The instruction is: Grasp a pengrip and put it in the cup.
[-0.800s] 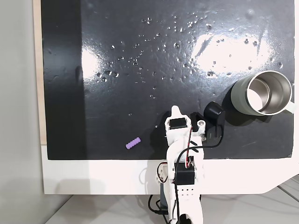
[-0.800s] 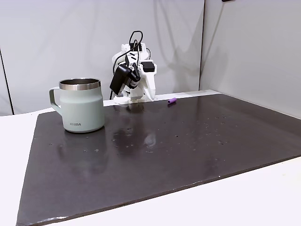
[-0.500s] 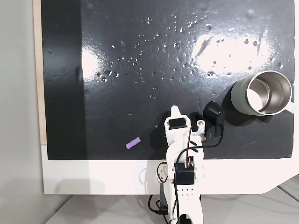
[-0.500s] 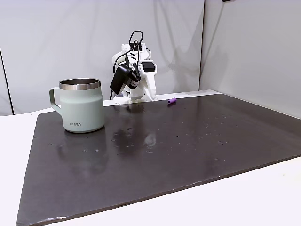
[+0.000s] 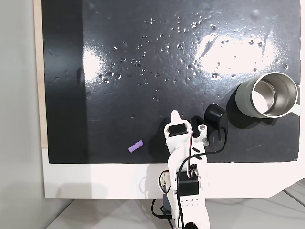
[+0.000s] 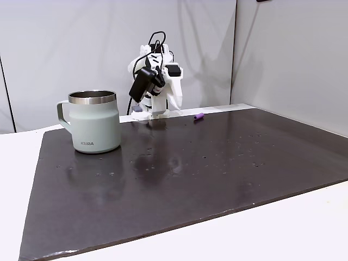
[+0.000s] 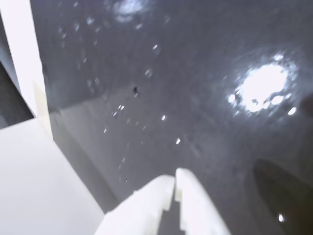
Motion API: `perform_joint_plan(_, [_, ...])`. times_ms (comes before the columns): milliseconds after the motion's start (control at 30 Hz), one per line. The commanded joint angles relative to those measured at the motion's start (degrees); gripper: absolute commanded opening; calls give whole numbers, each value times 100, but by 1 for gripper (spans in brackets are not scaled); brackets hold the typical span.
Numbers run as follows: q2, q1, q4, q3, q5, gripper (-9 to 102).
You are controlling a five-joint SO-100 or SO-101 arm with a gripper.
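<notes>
Tabletop [image 5: 119, 71]: a dark, glossy mat on white, spread out ahead of my tool.
Cup [image 5: 268, 95]: grey-green mug with a steel interior, upright on the mat, well off to the right of my tool in the fixed view from above.
Tool [image 7: 173, 188]: my white fingers pressed together, gripping nothing, raised above the mat.
Pengrip [image 5: 136, 146]: small purple ribbed cylinder lying on the mat near its edge, left of my tool in that same view, apart from it.
</notes>
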Motion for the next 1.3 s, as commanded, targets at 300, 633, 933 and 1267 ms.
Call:
perform_joint_plan(300, [-3138,-1389,1371,-3111,1424,2])
perform_joint_plan(633, [-4992,-2733,1872,-4096,2988,13])
perform_joint_plan(933, [-6592,-3419,2127,-4614,3533,14])
perform_joint_plan(1267, [-7330,-4210,1749,-4421,3700,24])
